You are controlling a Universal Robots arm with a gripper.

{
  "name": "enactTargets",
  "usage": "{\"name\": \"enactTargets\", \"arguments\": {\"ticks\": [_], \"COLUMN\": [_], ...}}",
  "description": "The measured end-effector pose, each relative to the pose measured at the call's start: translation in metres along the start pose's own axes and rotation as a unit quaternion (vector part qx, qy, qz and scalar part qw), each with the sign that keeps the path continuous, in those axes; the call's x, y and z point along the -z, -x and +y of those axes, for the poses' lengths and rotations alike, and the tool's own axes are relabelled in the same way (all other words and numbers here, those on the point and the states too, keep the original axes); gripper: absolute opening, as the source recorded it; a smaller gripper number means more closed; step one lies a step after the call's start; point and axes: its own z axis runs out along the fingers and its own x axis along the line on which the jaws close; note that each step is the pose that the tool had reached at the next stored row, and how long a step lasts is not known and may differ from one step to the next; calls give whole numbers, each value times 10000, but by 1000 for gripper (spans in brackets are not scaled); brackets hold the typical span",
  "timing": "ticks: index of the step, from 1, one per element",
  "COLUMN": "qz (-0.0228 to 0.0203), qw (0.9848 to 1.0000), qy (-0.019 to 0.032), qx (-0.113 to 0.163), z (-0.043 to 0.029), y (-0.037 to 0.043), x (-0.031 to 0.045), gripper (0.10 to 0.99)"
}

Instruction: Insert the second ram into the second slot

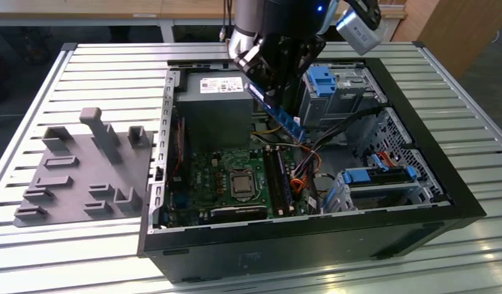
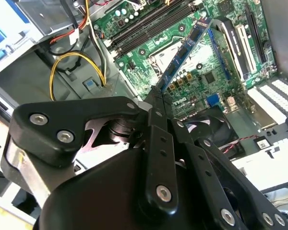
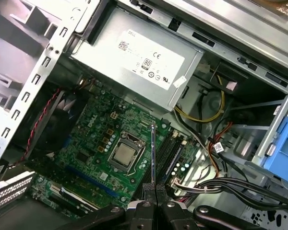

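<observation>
Ram point(image 1: 282, 116): thin blue stick, held in the air inside the case point(image 1: 414, 202), above the motherboard point(image 1: 222, 177). It is tilted, with one end lowest.
Position: the lower end hangs over the far end of the slots point(image 1: 277, 174). We judge it clear of them and not seated.
Gripper point(image 2: 158, 94): fingers closed near the middle of the ram's length, pinching its flat faces. In the first wrist view we see the ram edge-on point(image 3: 153, 153).
Handling (our judgement): light, stiff and brittle if bent. The chips and contact edge are fragile.
Grip point: flat faces only. We expect the hold near the middle to leave a shorter lever on each side, but the smooth board may still pivot between the fingers.
</observation>
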Motion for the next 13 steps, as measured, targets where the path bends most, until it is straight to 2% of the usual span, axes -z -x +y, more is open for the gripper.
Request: {"name": "enactTargets", "arguments": {"ticks": [7,13], "qz": [-12,-20], "qw": [9995,9985], "qy": [3,4], "qx": [-316,-552], "z": [0,0], "y": [0,1], "x": [0,-1], "gripper": [114,114]}}
